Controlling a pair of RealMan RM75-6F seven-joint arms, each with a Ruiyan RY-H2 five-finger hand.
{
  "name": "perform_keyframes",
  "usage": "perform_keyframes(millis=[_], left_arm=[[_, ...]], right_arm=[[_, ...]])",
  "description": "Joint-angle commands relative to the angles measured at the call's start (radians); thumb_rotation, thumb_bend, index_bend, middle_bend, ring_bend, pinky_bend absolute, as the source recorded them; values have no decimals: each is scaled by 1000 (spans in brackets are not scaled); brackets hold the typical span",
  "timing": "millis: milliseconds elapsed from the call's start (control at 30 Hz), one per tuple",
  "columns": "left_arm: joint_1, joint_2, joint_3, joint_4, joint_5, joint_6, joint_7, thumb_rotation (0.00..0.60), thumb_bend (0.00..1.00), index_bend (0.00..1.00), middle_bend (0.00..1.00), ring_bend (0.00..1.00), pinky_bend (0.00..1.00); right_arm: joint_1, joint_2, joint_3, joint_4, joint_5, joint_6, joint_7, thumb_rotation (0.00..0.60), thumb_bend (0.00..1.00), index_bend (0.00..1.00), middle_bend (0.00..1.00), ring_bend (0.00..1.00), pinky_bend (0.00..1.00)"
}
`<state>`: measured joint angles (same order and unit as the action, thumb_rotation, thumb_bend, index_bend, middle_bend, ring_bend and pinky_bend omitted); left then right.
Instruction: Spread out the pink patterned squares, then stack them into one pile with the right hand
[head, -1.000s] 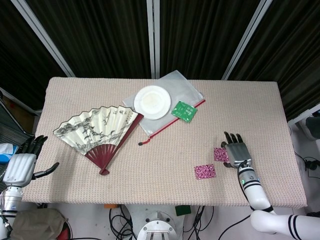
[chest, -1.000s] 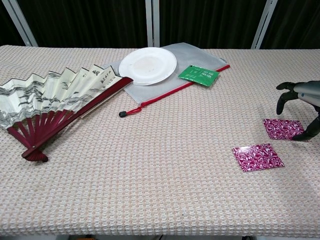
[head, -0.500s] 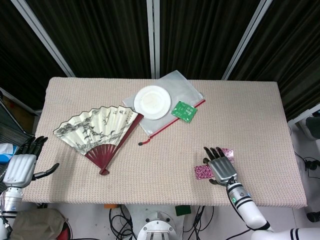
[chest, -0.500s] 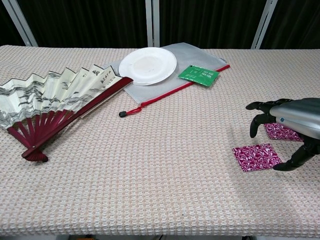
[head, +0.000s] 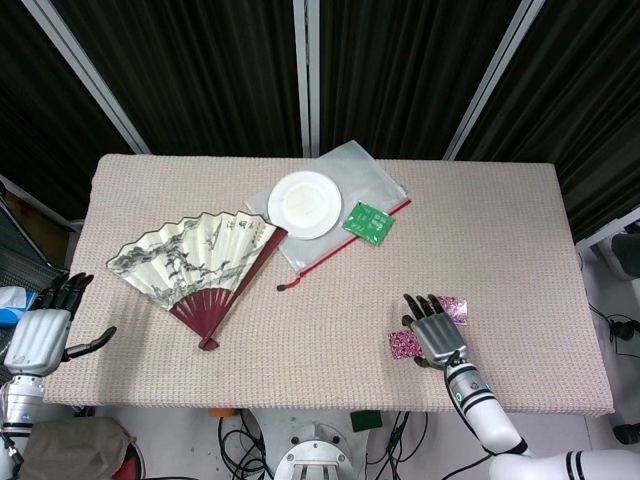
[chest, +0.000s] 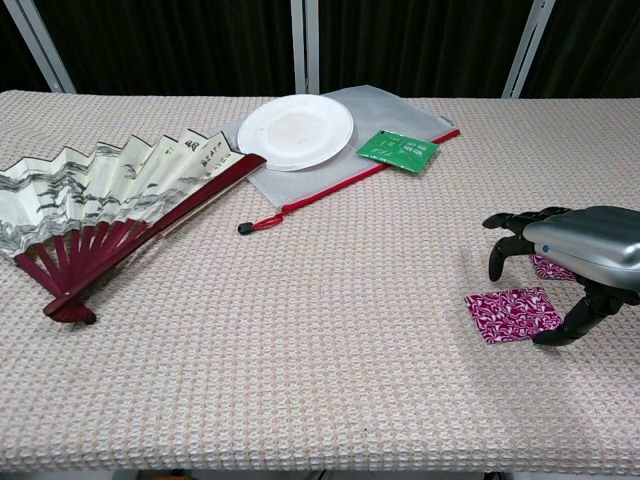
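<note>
Two pink patterned squares lie flat at the table's front right. The nearer square (chest: 512, 313) (head: 402, 345) sits partly under my right hand (chest: 565, 262) (head: 433, 331), which hovers over it palm down with fingers spread and curved, holding nothing. The farther square (chest: 551, 267) (head: 454, 306) peeks out behind the hand, mostly hidden in the chest view. My left hand (head: 42, 328) hangs off the table's left edge, fingers apart and empty, seen only in the head view.
A spread paper fan (chest: 110, 210) with red ribs lies at the left. A white plate (chest: 296, 131) rests on a grey zip pouch (chest: 385, 108) at the back centre, beside a green packet (chest: 398, 150).
My right hand moved left and toward the table's front edge, from beside the farther square to above the nearer one. Both squares stay where they were. The left hand is still.
</note>
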<state>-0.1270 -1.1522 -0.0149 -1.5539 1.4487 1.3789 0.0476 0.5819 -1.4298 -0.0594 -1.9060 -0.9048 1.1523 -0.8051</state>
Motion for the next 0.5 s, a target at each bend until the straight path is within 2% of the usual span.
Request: perform_keyframes(millis=[33,133,500], left_arm=[[-1,1,-1,0,0,0,-1,48,91,55,59,40,157],[0,1,-2,2,-1,0,-3,47,91,55,59,41,157],[3,4,-1,2,0,4,-6,49,91,55,59,40,157]], right_arm=[[2,-2,0,0,4,0,-4,600,400,336,0,0,0],[3,-8,1,5,11,5,-10,600,436,335,0,0,0],[16,-20,2,7,41,-2,-29,600,454,352,5,0,0]])
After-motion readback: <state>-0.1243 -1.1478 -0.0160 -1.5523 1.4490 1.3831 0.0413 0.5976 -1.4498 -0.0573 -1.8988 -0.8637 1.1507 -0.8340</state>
